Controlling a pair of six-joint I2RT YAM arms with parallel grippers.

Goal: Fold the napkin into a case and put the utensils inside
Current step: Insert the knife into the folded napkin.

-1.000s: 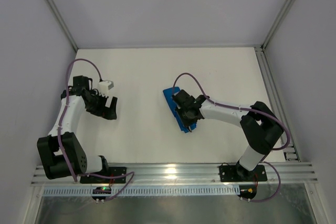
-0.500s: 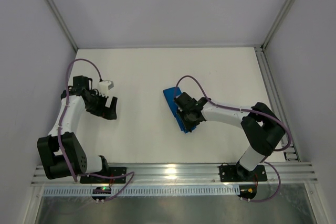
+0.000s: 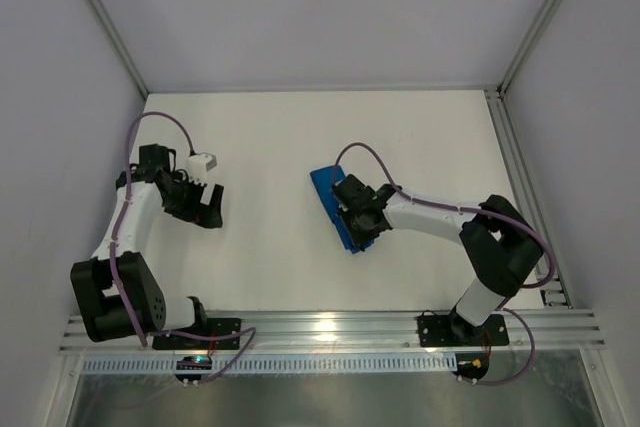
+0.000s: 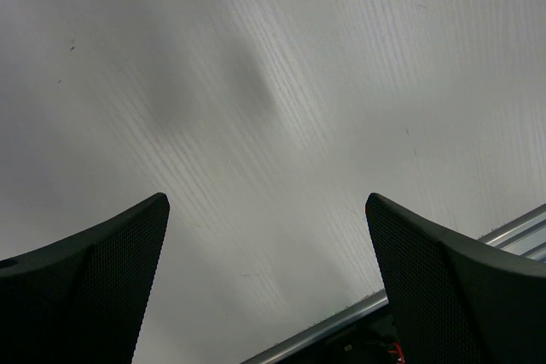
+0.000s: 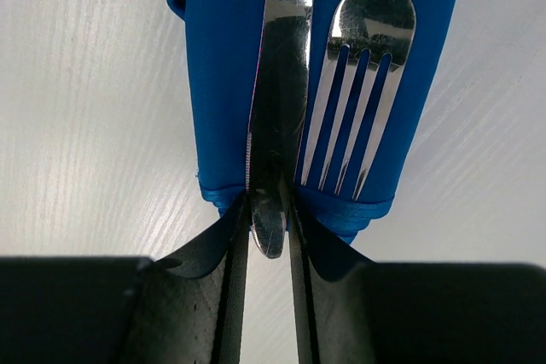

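Observation:
The napkin (image 3: 322, 185) lies folded as a narrow bright blue case (image 5: 213, 83) in the middle of the table, running from far left to near right. On top of it rest the utensils, side by side: a silver knife (image 5: 280, 83) and a silver fork (image 5: 363, 66), tines toward the camera. My right gripper (image 5: 269, 210) sits at the case's near end (image 3: 358, 217), shut on the knife's blade tip. My left gripper (image 3: 205, 209) hovers over bare table at the left, open (image 4: 266, 210) with nothing between its fingers.
A metal rail (image 4: 341, 321) runs along the table's near edge (image 3: 320, 325). An aluminium frame post (image 3: 505, 177) borders the right side. Grey walls close in the left, far and right sides.
My right gripper has shifted slightly toward the near right along the case, staying on the knife. The left arm has not moved.

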